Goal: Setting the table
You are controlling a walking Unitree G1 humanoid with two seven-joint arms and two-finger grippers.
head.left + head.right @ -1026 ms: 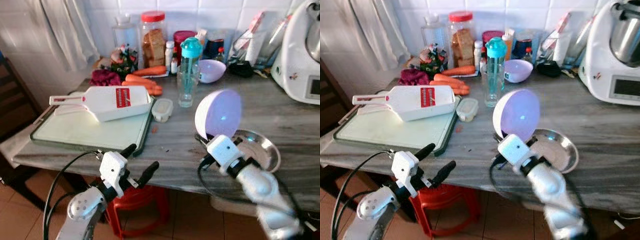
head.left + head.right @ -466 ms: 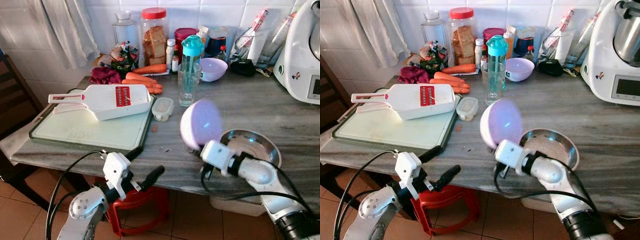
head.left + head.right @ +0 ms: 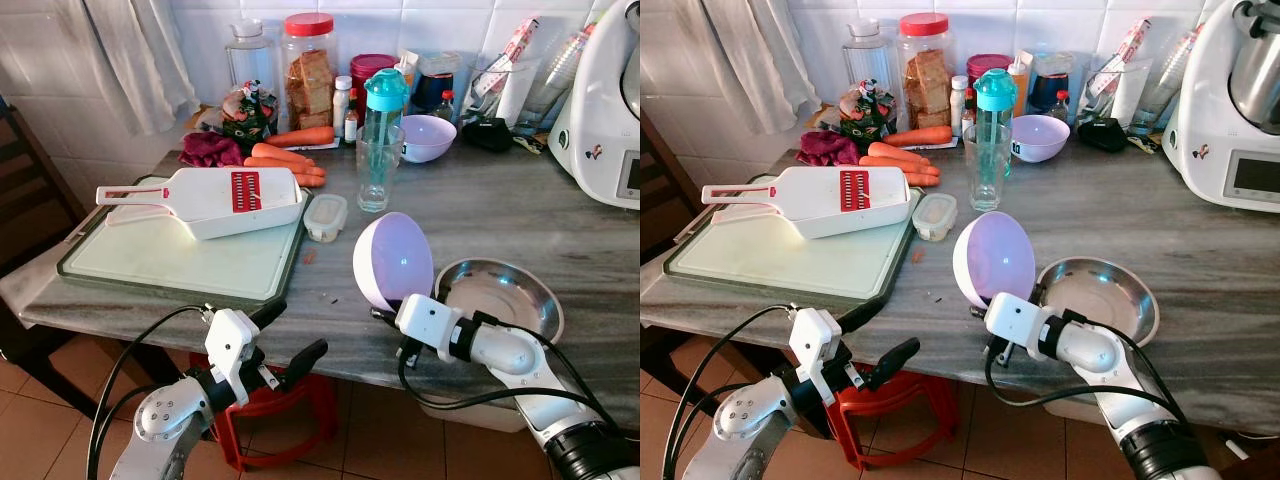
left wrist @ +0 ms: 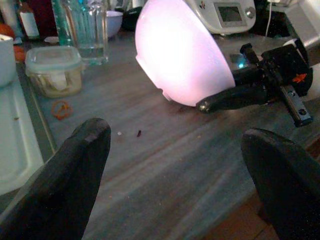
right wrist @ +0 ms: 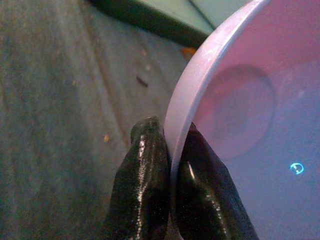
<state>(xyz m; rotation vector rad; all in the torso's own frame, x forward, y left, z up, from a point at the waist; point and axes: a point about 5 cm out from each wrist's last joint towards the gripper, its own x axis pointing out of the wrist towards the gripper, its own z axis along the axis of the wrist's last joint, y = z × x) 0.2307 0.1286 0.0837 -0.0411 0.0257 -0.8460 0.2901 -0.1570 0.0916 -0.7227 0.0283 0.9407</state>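
Your right gripper point(image 5: 167, 185): pinched on the rim of the lilac bowl point(image 3: 393, 262), bowl tipped on edge, low over the bench point(image 3: 560, 240) just beside the steel dish point(image 3: 500, 295), near the front edge. Your left gripper point(image 3: 285, 335): fingers spread, holding nothing, just above the bench's front edge. Slicer point(image 3: 215, 200) on the cutting board point(image 3: 180, 265): red label, writing unreadable. Bare bench lies between board and bowl.

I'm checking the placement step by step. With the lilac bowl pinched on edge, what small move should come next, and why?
Probably tip the lilac bowl down flat onto the grey counter before letting go. The right pincer pinches its rim, and the bowl stands on edge beside the steel dish; released now, it would likely topple or roll.
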